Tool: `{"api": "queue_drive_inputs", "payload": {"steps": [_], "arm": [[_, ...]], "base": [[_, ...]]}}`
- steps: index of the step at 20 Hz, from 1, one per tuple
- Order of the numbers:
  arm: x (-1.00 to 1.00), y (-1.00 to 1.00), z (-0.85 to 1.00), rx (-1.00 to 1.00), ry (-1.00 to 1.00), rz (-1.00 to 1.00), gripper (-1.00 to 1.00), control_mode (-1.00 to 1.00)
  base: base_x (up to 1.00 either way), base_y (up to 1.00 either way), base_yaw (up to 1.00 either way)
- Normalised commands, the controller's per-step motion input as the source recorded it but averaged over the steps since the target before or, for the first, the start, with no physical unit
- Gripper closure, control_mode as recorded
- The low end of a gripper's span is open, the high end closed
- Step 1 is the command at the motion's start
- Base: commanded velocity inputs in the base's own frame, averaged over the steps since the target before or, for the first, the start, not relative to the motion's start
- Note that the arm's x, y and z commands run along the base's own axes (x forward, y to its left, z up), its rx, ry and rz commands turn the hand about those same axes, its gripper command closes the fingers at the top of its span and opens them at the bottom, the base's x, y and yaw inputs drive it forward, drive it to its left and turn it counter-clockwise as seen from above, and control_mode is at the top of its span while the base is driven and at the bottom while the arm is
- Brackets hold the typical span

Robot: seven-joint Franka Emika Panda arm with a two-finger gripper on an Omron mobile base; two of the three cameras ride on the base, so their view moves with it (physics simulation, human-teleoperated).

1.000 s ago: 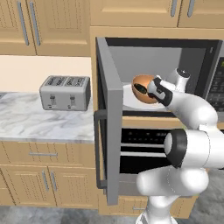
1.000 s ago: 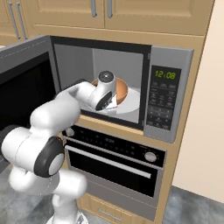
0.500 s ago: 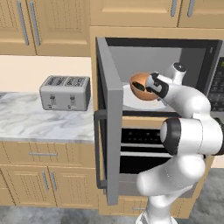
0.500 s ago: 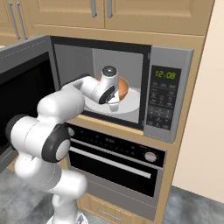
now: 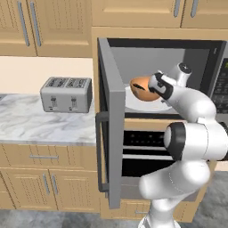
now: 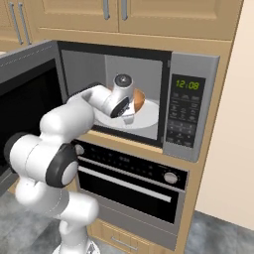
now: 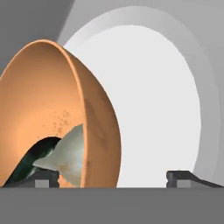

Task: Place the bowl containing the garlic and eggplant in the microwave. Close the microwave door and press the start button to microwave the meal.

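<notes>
Bowl (image 7: 65, 118) with garlic (image 7: 65, 157) and eggplant (image 7: 30, 159) sits inside the microwave (image 6: 191, 106), tilted (claw (image 7: 111, 177) spread, released around its rim), so a careless retreat could tip it.

Base views flank arm, share microwave (image 6: 191, 106) interior; hand view close on bowl (image 7: 52, 113).
</notes>
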Motion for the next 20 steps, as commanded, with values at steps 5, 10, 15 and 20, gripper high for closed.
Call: {"api": "queue_drive_inputs", "payload": {"steps": [5, 10, 15, 20], "arm": [[-0.33, 0.02, 0.16, 0.0, -0.05, 0.0, -1.0, -1.0], [-0.48, 0.0, 0.6, -0.02, 0.0, 0.0, -1.0, -1.0], [-0.89, 0.0, 0.13, -0.12, 0.02, 0.08, -1.0, -1.0], [-1.0, 0.15, 0.0, -0.22, 0.0, 0.25, -1.0, -1.0]], "base": [[0.0, 0.0, 0.0], [0.0, 0.0, 0.0], [0.0, 0.0, 0.0], [0.0, 0.0, 0.0]]}}
